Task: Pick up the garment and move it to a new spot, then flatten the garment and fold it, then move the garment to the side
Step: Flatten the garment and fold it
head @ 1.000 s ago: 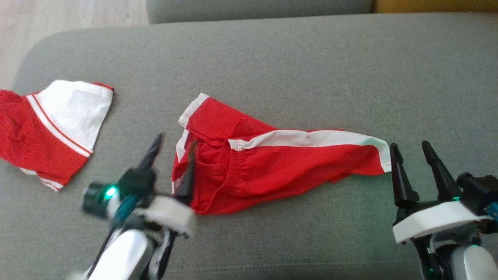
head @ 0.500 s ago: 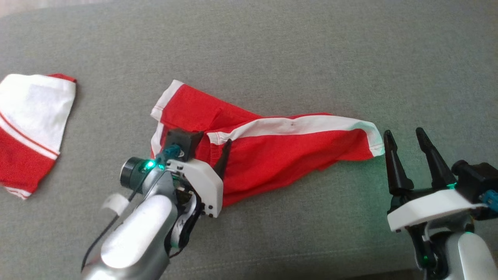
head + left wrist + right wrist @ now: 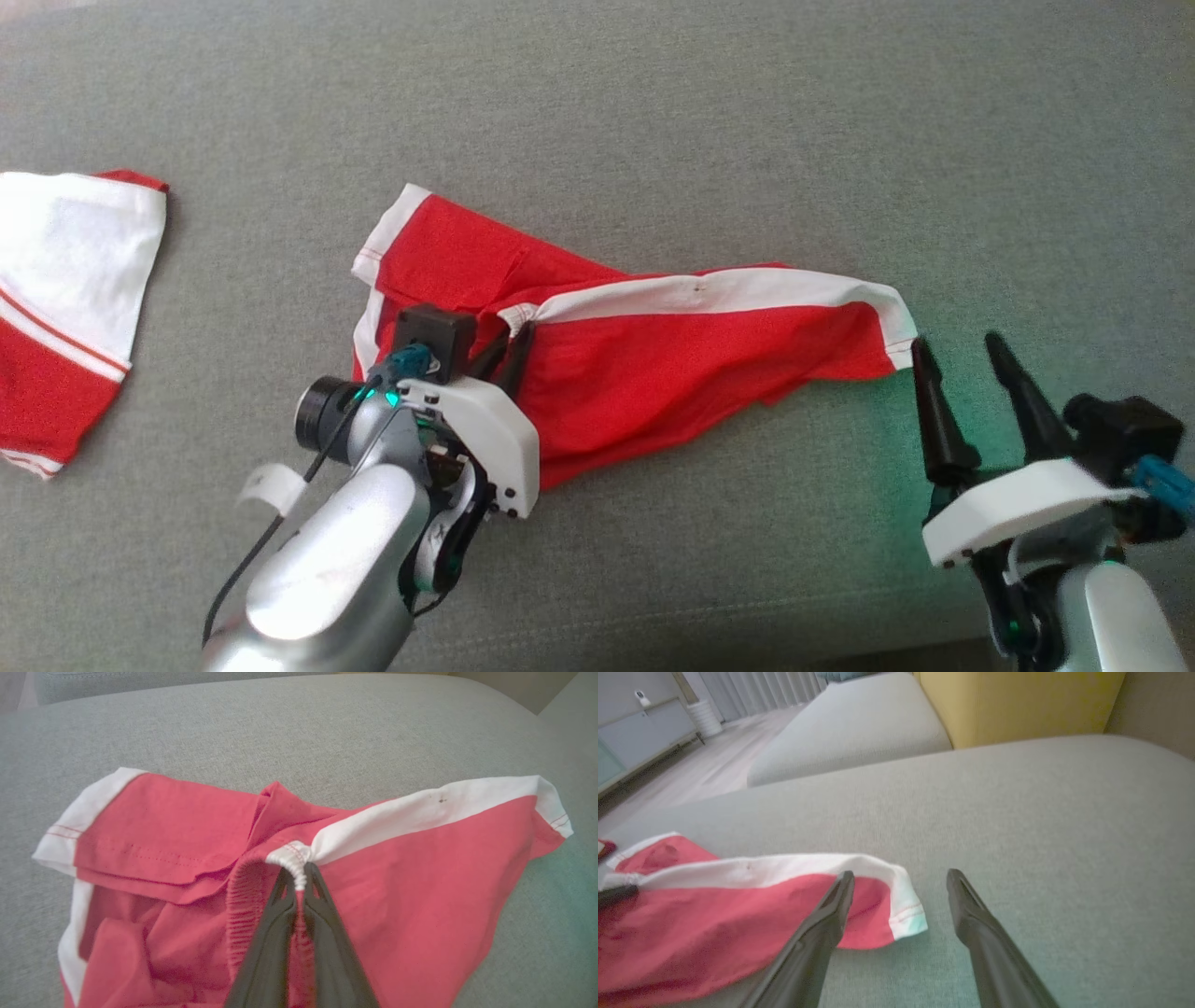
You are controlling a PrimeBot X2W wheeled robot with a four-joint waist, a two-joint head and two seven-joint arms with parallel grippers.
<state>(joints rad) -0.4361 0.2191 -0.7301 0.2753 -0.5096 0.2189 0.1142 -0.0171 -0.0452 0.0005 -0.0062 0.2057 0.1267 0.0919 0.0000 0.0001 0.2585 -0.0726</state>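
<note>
The left hand (image 3: pixel 299 877) is shut on the shorts (image 3: pixel 672 373), pinching the gathered waistband (image 3: pixel 243 905) just where the white stripe (image 3: pixel 420 809) meets it. The shorts lie on the sofa (image 3: pixel 747 140). One leg is crumpled and doubled over just left of that hand. The other leg stretches out to its right and ends in a white hem (image 3: pixel 906 910).

The right hand (image 3: pixel 952 345) is open and empty, low over the sofa. The hem sits at its left finger and its right finger is over bare cushion. I cannot tell whether the left finger touches the cloth. A second garment (image 3: pixel 65 280), red and white, lies well apart, far to the left of the left hand.

By my reading the task has barely begun. One grip is made, but most of the shorts rest on the sofa, creased and unfolded. The right hand probably needs to take the hem. After that come lifting the shorts to a new spot, flattening, folding and moving them aside.
</note>
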